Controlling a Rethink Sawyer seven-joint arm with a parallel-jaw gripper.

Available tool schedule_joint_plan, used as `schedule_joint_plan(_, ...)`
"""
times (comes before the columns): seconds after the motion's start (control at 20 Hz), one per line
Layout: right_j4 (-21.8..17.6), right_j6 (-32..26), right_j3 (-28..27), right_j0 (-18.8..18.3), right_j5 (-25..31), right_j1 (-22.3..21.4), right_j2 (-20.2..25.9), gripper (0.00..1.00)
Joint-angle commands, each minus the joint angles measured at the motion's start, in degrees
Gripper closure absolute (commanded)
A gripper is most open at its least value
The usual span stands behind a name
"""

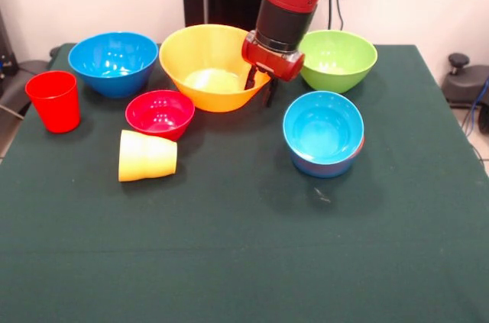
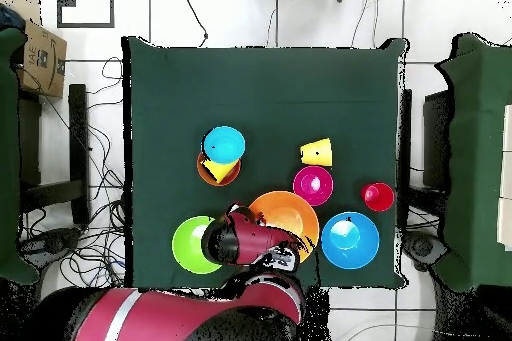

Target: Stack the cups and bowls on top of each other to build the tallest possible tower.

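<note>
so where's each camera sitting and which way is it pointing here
Front view: sits across the table from the robot, looking over the green table toward it; the red arm comes down from the top, its gripper at the rim of the large yellow-orange bowl.
Overhead view: sits above, looking straight down; the robot's base and arm fill the bottom edge, the gripper pointing up the picture.
Shared: both show the lime green bowl, red cup and tipped yellow cup, turned half round.

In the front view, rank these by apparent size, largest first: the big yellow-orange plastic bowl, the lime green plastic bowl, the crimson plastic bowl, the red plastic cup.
1. Big yellow-orange plastic bowl
2. Lime green plastic bowl
3. Crimson plastic bowl, wider than the cup
4. Red plastic cup, narrowest though taller; it and the crimson bowl sit nearer the camera.
</note>
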Motion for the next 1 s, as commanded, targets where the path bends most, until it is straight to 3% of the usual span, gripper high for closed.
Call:
schedule_joint_plan(0.05, 0.0, 4.1, -4.8, 0.4, 2.7, 3.3, 4.1, 1.00)
schedule_joint_plan(0.25, -0.3, 3.3, -5.1, 1.2, 3.9, 2.2, 2.9, 1.00)
schedule_joint_plan(0.4, -0.9, 3.0, -4.8, -0.9, 4.6, 1.4, 4.8, 1.00)
schedule_joint_plan(0.6, -0.6, 3.5, -4.0, -1.0, 4.8, 0.2, 5.2, 1.00)
schedule_joint_plan(0.85, -0.7, 1.8, -2.6, -3.3, 12.7, -9.4, 8.1, 1.00)
schedule_joint_plan(1.0, -0.1, 1.0, -3.3, -3.9, 17.2, -12.9, 8.9, 1.00)
